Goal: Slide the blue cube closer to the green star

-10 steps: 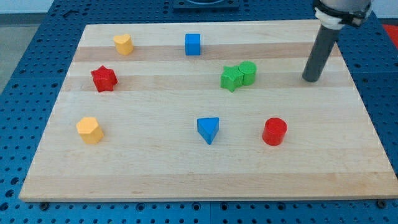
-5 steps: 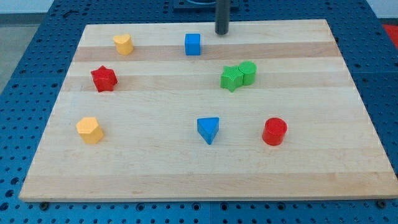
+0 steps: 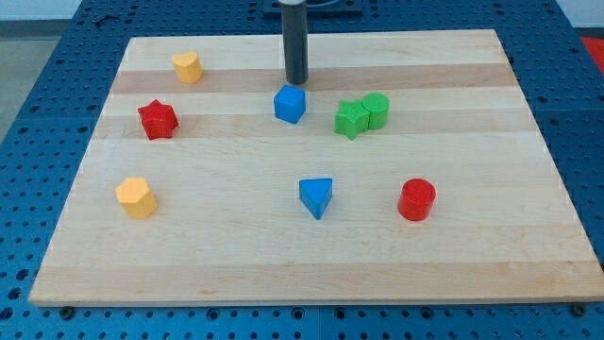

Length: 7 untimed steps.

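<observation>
A: Now, where did my tip (image 3: 296,81) stand at this moment?

B: It rested on the wooden board (image 3: 491,236) toward the view's top, just above the blue cube (image 3: 290,104). The rod rose straight up from there and left the frame at the top edge. Whether the tip touched the cube's side facing the view's top could not be told; the two were at most a sliver apart.

A: And the state of the hand?

B: The arm carried no jaws, only the plain dark rod, so there was nothing to open, close or clamp. It held nothing.

A: Position of the blue cube relative to the green star?

B: The cube sat to the view's left of the green star (image 3: 351,120), near it but not touching, and slightly higher in the view. One of its corners was turned toward the view's bottom.

A: What adjoined the star?

B: A green cylinder (image 3: 376,110) touched it on the view's right.

A: Remaining blocks?

B: A yellow heart (image 3: 187,67) lay at the upper left, a red star (image 3: 158,119) below it, and a yellow hexagon-like block (image 3: 137,197) at the lower left. A blue triangle (image 3: 316,197) lay below the centre, with a red cylinder (image 3: 416,200) to its right, well apart.
</observation>
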### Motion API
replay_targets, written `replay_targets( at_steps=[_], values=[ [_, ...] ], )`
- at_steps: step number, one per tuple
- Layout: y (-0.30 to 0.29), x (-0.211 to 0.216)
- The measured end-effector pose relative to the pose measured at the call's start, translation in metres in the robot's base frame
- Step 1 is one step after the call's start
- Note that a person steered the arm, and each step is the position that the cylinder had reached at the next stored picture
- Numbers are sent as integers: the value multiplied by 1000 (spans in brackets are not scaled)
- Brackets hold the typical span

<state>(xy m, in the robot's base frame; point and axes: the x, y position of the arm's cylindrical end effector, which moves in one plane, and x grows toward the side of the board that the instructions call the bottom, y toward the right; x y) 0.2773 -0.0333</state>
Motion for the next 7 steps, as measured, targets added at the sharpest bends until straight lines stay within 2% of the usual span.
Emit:
replay_targets(
  at_steps=[1, 2, 3, 5, 7],
  values=[
    [-48, -4],
    [-90, 41],
    [-91, 65],
    [-33, 80],
    [-1, 80]
  ],
)
